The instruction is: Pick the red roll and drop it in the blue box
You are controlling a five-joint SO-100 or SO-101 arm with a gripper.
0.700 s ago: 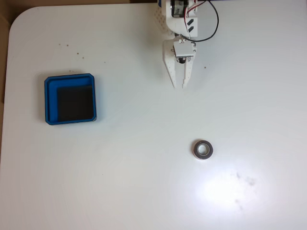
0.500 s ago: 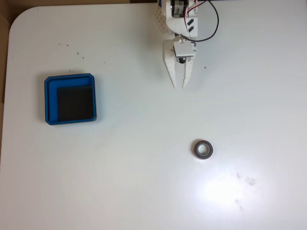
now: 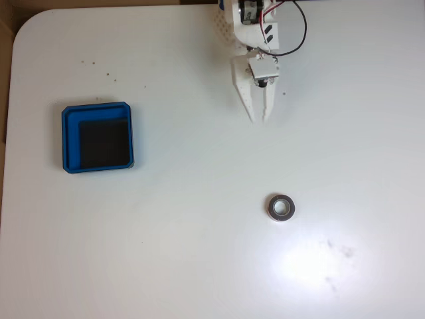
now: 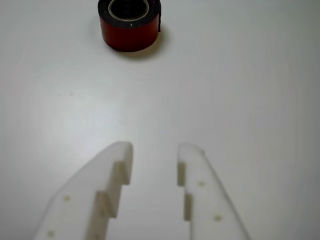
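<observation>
White table (image 3: pixel 166 252) bears red-sided, hollow roll (image 4: pixel 130 25).

Table (image 3: pixel 166 252): smooth white top, glossy, throwing back a bright patch of light, a few dark specks showing. Gripper (image 4: pixel 155 150): matt white plastic, finely layered, looking printed. Roll (image 4: pixel 131 22): glossy red side, dark rim; top face (image 3: pixel 281 207) dull black, with a thin pale ring around the hole. Box (image 3: pixel 70 143): smooth bright-blue plastic, floor looking matt black.

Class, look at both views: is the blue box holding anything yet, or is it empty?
Empty. In the fixed view the blue box shows only its bare black floor, while the red roll lies on the white table, apart from it.
</observation>
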